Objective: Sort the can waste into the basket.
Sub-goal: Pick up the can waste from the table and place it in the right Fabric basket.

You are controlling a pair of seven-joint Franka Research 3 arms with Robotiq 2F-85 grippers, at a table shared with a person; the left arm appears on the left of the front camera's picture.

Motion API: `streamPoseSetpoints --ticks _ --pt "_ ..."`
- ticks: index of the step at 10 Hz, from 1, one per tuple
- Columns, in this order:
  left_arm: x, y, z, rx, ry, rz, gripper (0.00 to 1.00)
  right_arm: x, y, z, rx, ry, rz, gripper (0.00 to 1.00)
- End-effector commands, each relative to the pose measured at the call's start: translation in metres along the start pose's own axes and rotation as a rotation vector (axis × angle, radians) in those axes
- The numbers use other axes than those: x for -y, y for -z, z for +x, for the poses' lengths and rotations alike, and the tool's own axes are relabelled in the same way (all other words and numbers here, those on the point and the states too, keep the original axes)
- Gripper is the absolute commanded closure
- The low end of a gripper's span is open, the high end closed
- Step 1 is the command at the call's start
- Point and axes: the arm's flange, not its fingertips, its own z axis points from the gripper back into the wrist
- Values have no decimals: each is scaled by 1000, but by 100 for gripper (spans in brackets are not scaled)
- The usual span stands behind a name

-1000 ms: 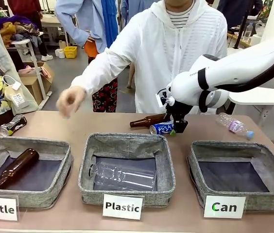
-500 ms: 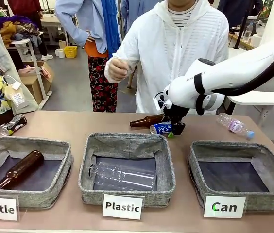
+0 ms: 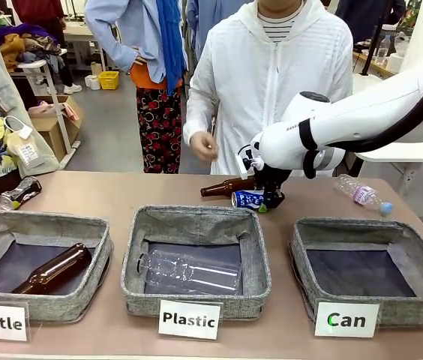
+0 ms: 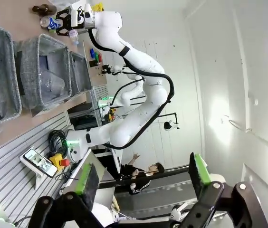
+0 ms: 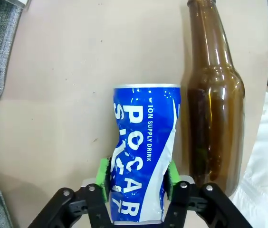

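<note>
The blue POCARI SWEAT can (image 3: 247,199) lies on its side on the table behind the Plastic basket. My right gripper (image 3: 268,199) has come down on it. In the right wrist view the green pads (image 5: 104,173) press both dented sides of the blue can (image 5: 143,142), so the right gripper (image 5: 138,176) is shut on it. The black-and-silver can (image 3: 19,193) lies at the far left of the table. The grey basket labelled "Can" (image 3: 346,229) sits at the front right with nothing in it. My left gripper (image 4: 143,173) hangs open in the air, away from the table.
A brown glass bottle (image 3: 225,186) lies right beside the blue can, almost touching it (image 5: 215,109). A clear plastic bottle (image 3: 361,194) lies behind the Can basket. The Plastic basket (image 3: 196,217) holds a clear bottle; the Bottle basket (image 3: 16,221) holds a brown bottle (image 3: 54,270). The person's hand (image 3: 204,145) hovers beyond the far edge.
The person's hand pulled back from over the table's left to their front. The brown bottle slid rightwards inside the Bottle basket. My right gripper settled a little down onto the blue can.
</note>
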Motion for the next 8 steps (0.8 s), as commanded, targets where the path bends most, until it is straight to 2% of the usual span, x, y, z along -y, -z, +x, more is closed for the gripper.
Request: streamPoseSetpoints --ticks 1,2,3,6,7,8 --pt "0 0 1 6 1 -15 0 5 -5 0 -10 10 14 88" --pt "0 0 1 6 1 -15 0 0 -15 0 -20 4 10 97" --pt "0 0 1 6 1 -15 0 -11 -39 1 -23 -7 10 100" --pt "0 0 1 6 1 -15 0 -76 -147 -7 -40 37 85 100" --pt "0 0 1 6 1 -15 0 -107 -191 -16 21 125 63 100" --pt "0 0 1 6 1 -15 0 -137 -224 -22 69 182 32 72"
